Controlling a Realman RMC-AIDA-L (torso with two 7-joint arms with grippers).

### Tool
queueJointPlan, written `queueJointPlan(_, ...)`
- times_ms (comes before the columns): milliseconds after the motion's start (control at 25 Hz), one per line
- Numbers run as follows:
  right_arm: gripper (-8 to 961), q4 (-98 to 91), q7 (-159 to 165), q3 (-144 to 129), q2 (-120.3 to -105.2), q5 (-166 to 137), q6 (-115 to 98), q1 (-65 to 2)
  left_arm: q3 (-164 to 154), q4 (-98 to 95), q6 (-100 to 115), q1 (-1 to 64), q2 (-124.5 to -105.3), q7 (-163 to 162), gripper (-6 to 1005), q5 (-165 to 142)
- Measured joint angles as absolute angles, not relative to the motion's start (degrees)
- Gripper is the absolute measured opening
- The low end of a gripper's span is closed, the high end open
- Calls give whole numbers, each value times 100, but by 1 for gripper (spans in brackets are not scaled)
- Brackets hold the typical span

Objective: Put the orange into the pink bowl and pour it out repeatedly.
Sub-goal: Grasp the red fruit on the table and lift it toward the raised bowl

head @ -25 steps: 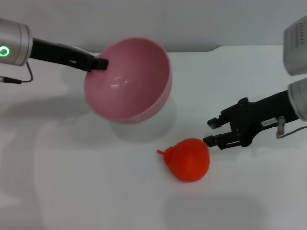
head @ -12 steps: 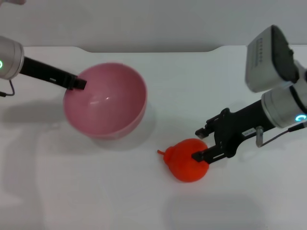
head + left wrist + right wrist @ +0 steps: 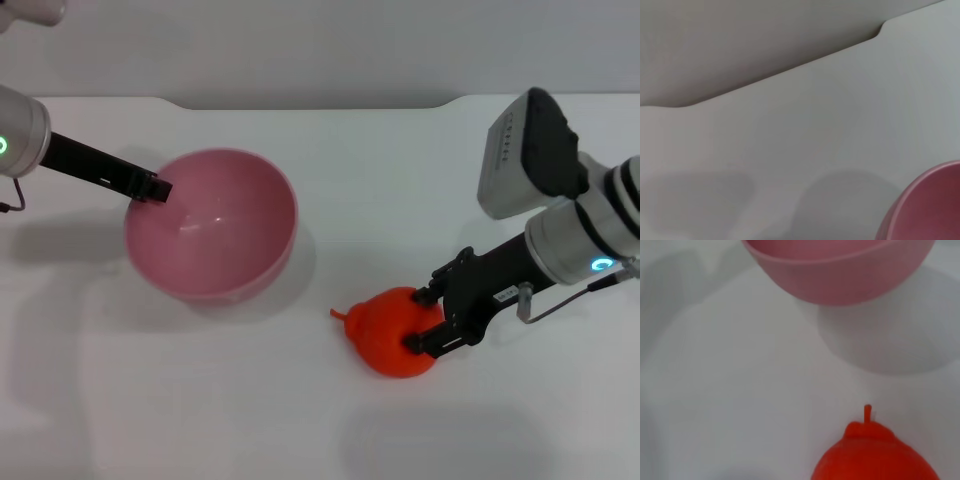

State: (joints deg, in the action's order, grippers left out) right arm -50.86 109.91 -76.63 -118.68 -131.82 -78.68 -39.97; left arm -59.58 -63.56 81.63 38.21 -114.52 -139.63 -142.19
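Orange (image 3: 392, 331): lies on the white desk (image 3: 200, 400), just right of the bowl.
Right end effector (image 3: 420, 320): fingers open over the orange's right side.
Pink bowl (image 3: 210, 225): tilted, rim held by left end effector (image 3: 155, 188).

This looks like a robot test bench in a lab, not a home or kitchen. The work surface is a plain white tabletop (image 3: 330, 170) with a rounded step cut into its far edge, set against a bare grey wall (image 3: 300, 45). It carries only a pink bowl (image 3: 225, 245) and a toy-like orange (image 3: 385, 320) near the middle, handled by two machine arms with glowing status lights.
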Motion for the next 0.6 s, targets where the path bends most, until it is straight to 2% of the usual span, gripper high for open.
queueJointPlan(280,638,-4855,10989,-7894,-11892,-13142,-7498,-4040,-6089,-6390,8138,3825,-11486,-13966,96,-14233)
queueJointPlan(600,406,-5151,10917,-8084,-11909,-13112,-7454,-3854,-6091,-6389,8115,3797,-11491,-13950,97,-14264)
